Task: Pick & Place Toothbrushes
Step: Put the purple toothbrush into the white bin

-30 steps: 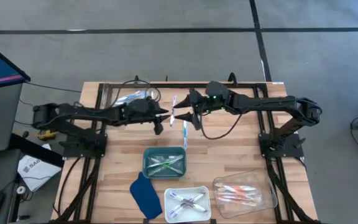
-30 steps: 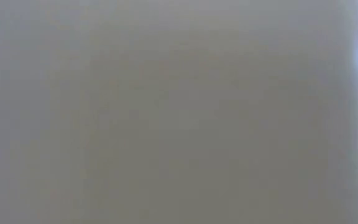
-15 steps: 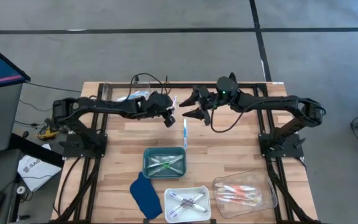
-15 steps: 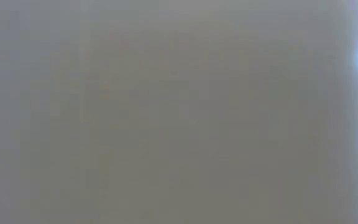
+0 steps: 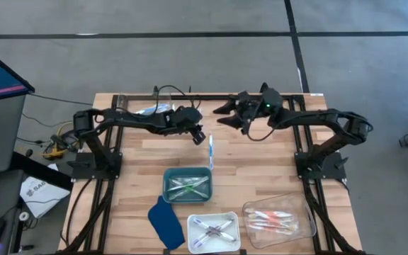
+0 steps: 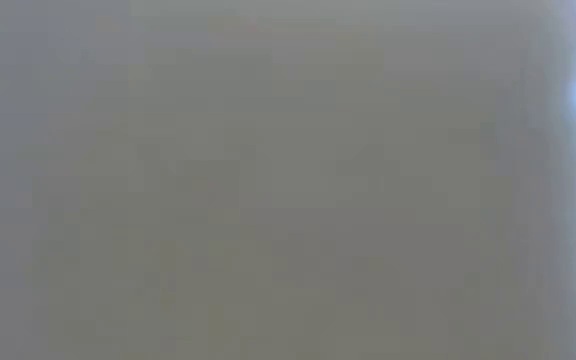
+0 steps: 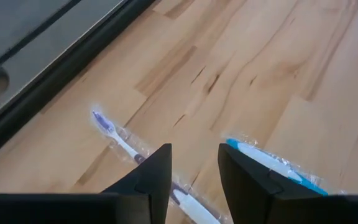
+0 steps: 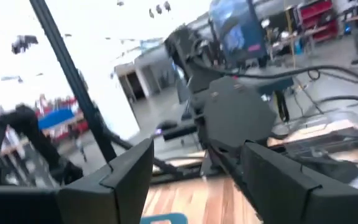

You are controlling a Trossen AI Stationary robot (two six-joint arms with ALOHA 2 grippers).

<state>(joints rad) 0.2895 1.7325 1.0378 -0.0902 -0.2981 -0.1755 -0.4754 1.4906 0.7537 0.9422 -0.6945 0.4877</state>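
Left tool (image 5: 199, 134): near the table's far edge, low over the wood, fingers (image 7: 157, 171) apart with the purple toothbrush's handle showing in the gap, below them; nothing held.
Right tool (image 5: 223, 115): raised at the far edge, tilted up toward the room, fingers wide apart, empty.
Purple toothbrush (image 7: 114, 130): wrapped, flat on the table (image 5: 261, 163), just beside the left tool.
Blue toothbrush (image 5: 211, 151): wrapped, flat between the left tool and the green tray (image 5: 167, 185).
Near edge: green tray, white tray (image 5: 234, 224) and clear tray (image 5: 304, 214) hold sorted toothbrushes; dark blue cloth (image 5: 165, 223) beside them.
Open room: bare wood on both flanks, mid-table.
Low view: blank.
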